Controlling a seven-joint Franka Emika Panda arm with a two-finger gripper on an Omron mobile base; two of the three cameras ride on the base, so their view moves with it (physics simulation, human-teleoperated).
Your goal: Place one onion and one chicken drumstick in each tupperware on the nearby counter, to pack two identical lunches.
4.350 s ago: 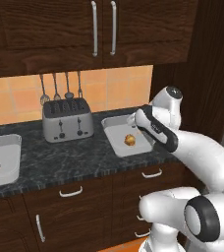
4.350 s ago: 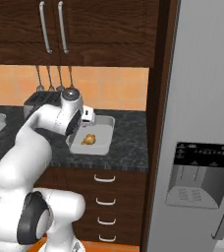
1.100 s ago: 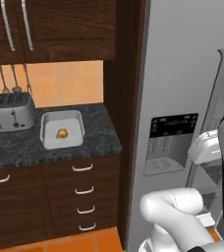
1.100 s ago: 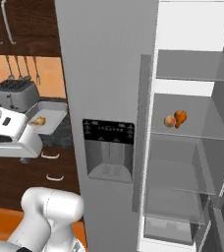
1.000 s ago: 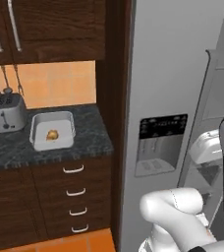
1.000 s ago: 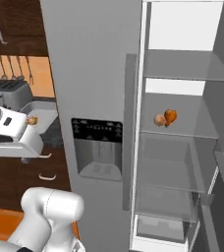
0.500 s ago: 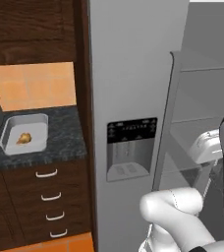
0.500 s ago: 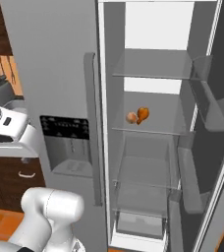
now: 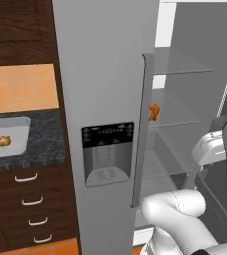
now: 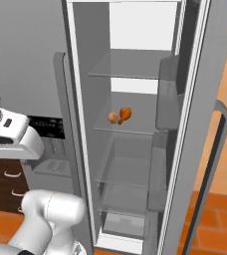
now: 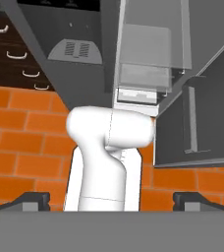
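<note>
The empty pincer [image 11: 112,199] is wide apart, pointing at the orange brick floor [image 11: 20,142]. A round tan onion [image 10: 113,117] touches a golden-brown chicken drumstick [image 10: 125,114] on a glass fridge shelf [image 10: 135,130]. The pale grey rectangular tupperware [image 9: 17,126] on the dark marbled table [image 9: 43,149] holds another drumstick [image 9: 2,142].

Tupperware [image 9: 6,141] cut by left base view's left edge; drumstick [image 9: 155,111] partly hidden behind fridge door handle [image 9: 142,129].

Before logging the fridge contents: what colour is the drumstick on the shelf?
Golden orange-brown; the chicken drumstick shows best in the right base view.
</note>
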